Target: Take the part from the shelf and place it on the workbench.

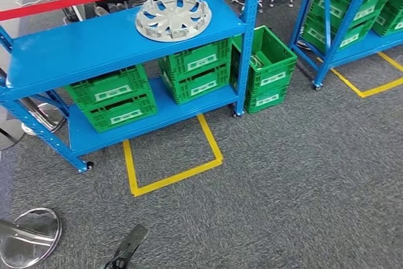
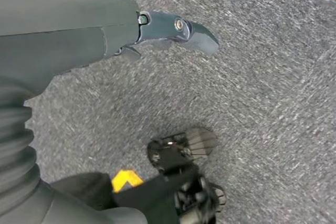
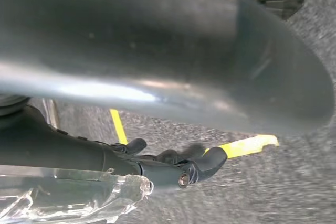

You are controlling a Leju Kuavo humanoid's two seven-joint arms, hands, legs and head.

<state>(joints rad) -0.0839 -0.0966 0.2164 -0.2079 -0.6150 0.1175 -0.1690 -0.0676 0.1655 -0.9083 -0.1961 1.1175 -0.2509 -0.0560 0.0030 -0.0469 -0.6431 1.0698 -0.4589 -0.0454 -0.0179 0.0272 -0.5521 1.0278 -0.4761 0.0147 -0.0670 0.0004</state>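
The tall blue metal shelf (image 1: 71, 48) stands on the grey carpet floor (image 1: 295, 187). Square yellow tape lines (image 1: 171, 177) are stuck to the floor in front of it. Green plastic crates (image 1: 111, 96) sit on the low board of the shelf, and two more green crates stand stacked on the floor just beside the shelf's right post.

The thing to fetch is the round silver wheel cover with curved spokes (image 1: 173, 16). It lies flat on the top board of the shelf, near the right end. It is wide and thin, with gaps between the spokes and little tabs all round the edge.

I think it is light and stiff, probably thin plastic with a shiny coat. The shiny face may be slippery, and the thin spokes and tabs could snap if squeezed hard. The best place to hold it looks like the outer rim, on the side nearest the robot, or through a gap between two spokes.

The left hand (image 2: 118, 32) hangs over the floor, far from the shelf. Its fingers are straight and it holds nothing. The right hand (image 3: 170, 163) also hangs over the floor with nothing in it, fingers loose and apart.
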